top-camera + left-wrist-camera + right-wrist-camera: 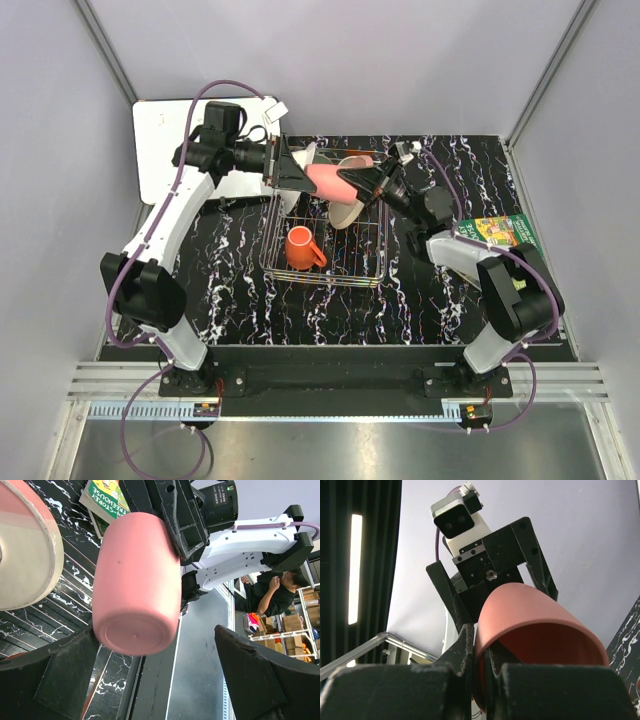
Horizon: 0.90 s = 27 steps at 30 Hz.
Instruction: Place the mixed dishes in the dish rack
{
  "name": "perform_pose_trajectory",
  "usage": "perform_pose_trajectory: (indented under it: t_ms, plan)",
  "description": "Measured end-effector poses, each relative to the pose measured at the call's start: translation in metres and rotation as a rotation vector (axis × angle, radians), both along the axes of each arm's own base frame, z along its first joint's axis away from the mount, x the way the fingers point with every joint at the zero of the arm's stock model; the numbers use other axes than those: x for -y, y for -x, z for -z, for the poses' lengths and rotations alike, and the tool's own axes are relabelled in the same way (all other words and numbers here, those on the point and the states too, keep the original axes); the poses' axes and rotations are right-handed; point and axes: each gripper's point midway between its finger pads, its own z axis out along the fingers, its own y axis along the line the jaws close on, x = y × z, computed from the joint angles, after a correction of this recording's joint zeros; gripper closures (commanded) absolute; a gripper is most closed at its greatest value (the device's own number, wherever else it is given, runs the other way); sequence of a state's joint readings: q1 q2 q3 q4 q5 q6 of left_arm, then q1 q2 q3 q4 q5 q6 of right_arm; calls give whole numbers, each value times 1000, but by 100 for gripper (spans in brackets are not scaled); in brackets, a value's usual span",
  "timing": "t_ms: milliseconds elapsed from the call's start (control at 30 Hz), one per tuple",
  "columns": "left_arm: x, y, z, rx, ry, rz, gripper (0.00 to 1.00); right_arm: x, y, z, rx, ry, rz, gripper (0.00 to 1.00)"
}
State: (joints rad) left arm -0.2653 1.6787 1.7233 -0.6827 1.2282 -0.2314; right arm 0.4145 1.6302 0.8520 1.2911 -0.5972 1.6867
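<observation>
Pink cup [328, 180] lies on its side in the air over the far edge of the dish rack [380, 262], between the two claws, its flat bottom towards the left and its mouth towards the right.

At the far left corner of the bench [230, 285] lies a whiteboard [165, 150]. The left claw [303, 168] reaches in over it, spread wide, with the cup's bottom between its fingers [55, 680]. Whether the lower finger touches the cup cannot be told from the left wrist view.

The rack sits on the middle of the bench, nearer the far edge. An orange mug [298, 246] rests in its left half, its flat base showing from above. A pink-and-cream plate [347, 210] stands on edge in the far right part of the rack, just below the cup.

The right claw [365, 183] comes in from the right and pinches the cup's wall at the rim, one finger inside the mouth and one outside.

Near the right edge of the bench lies a green book [503, 231], well apart from the rack.
</observation>
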Motion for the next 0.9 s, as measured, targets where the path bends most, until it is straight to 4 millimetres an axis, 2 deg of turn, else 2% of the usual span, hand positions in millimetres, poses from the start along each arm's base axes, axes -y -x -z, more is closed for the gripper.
perform_pose_trajectory:
  t_ms: [200, 400, 500, 533, 600, 633, 700, 733, 833, 867, 900]
  plan:
    - [7, 2, 3, -7, -7, 9, 1, -25, -2, -17, 34, -34, -57, 100]
    - [9, -3, 11, -36, -17, 7, 1, -47, 2, -13, 14, -47, -109, 100]
    - [9, -4, 12, -39, -21, 3, 16, -48, 2, -12, 3, -50, -115, 100]
    - [9, -4, 13, -38, -22, 2, 34, -48, 2, -13, 2, -53, -115, 100]
    - [9, -5, 13, -41, -24, -4, 56, -47, 4, -16, 8, -65, -118, 100]
    - [9, -5, 12, -44, -22, -3, 78, -47, 4, -16, 13, -66, -113, 100]
    - [9, -6, 12, -44, -21, -7, 96, -47, 3, -17, 9, -71, -113, 98]
    - [9, -6, 12, -43, -21, -8, 100, -46, 3, -17, 7, -73, -112, 85]
    - [9, -7, 11, -44, -20, -9, 100, -46, 3, -18, 0, -79, -115, 73]
    - [9, -7, 11, -41, -18, -8, 100, -46, 3, -18, -4, -81, -118, 64]
    - [10, -7, 10, -38, -16, -6, 100, -46, 3, -17, -8, -80, -120, 61]
